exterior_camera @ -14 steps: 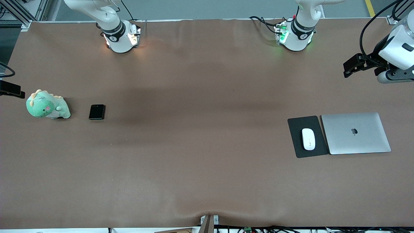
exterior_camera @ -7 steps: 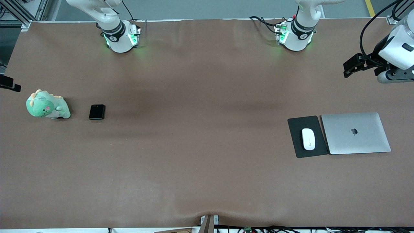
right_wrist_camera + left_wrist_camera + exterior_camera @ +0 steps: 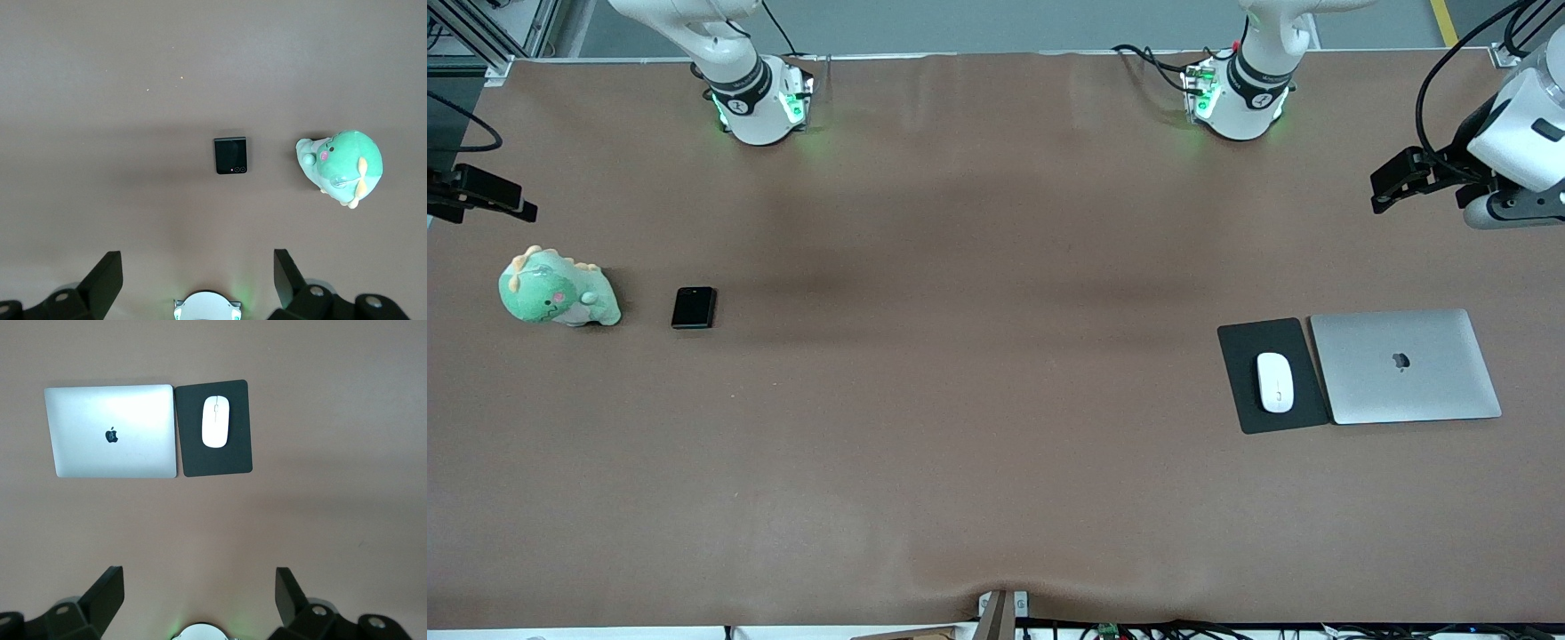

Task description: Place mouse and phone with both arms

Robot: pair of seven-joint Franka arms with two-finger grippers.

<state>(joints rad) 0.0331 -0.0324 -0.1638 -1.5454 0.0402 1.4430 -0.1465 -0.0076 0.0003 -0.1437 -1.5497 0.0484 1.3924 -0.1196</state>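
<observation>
The white mouse (image 3: 1275,382) lies on a black pad (image 3: 1240,347) toward the left arm's end of the table; it also shows in the left wrist view (image 3: 215,421). The black folded phone (image 3: 694,308) lies on the table toward the right arm's end, and shows in the right wrist view (image 3: 231,155). My left gripper (image 3: 1385,188) hangs open and empty high over the table edge, well away from the mouse. My right gripper (image 3: 511,201) hangs open and empty high over the table's edge at the right arm's end, apart from the phone.
A closed silver laptop (image 3: 1405,366) lies beside the pad, touching its edge. A green plush dinosaur (image 3: 559,289) sits beside the phone, toward the table's end. The brown table cover (image 3: 978,356) spans the whole table.
The right gripper has shifted toward the robots' side of the table and a little inward from the table's end. The right base's light went from orange-white to green. The left arm has not moved.
</observation>
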